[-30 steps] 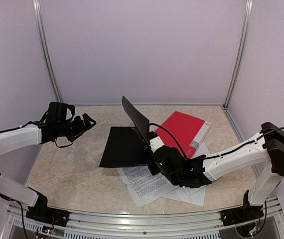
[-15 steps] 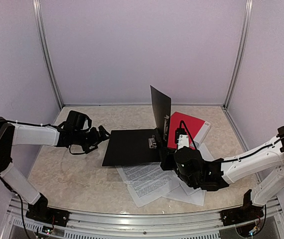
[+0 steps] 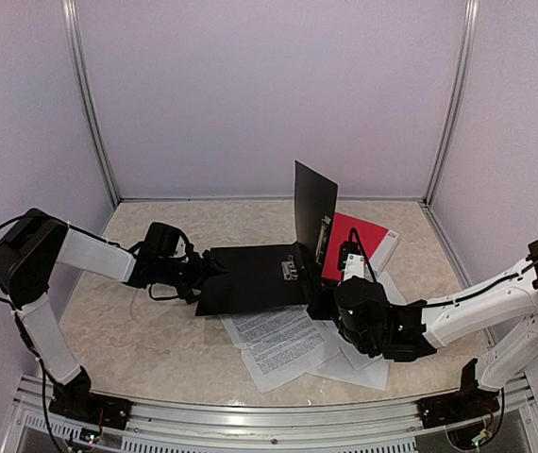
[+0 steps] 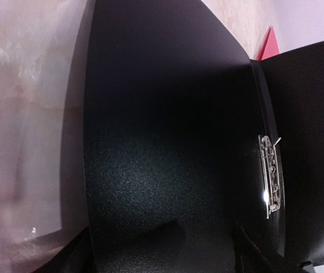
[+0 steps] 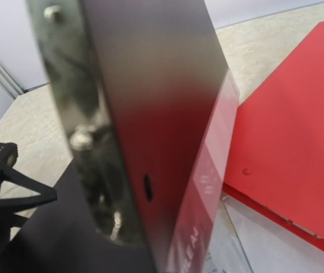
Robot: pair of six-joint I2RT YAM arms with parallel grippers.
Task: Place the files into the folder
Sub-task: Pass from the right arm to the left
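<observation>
The black folder (image 3: 250, 278) lies open, its left cover flat on the table and its right cover (image 3: 314, 219) standing upright. My right gripper (image 3: 321, 294) is shut on that upright cover near the spine; in the right wrist view the cover (image 5: 150, 96) fills the middle and hides the fingers. My left gripper (image 3: 208, 272) is open at the flat cover's left edge. In the left wrist view its fingers (image 4: 78, 253) straddle the flat cover (image 4: 162, 142), and the metal clip (image 4: 269, 176) shows by the spine. The files (image 3: 278, 344), printed white sheets, lie in front of the folder, partly under my right arm.
A red folder (image 3: 363, 241) lies closed behind the upright cover, also seen in the right wrist view as a red folder (image 5: 287, 131). Walls enclose the table on three sides. My right arm (image 3: 458, 307) stretches across the right front of the table.
My left arm has swung right and down to the flat cover's left edge, its jaws narrowing a little. My right gripper has raised the right cover to upright.
</observation>
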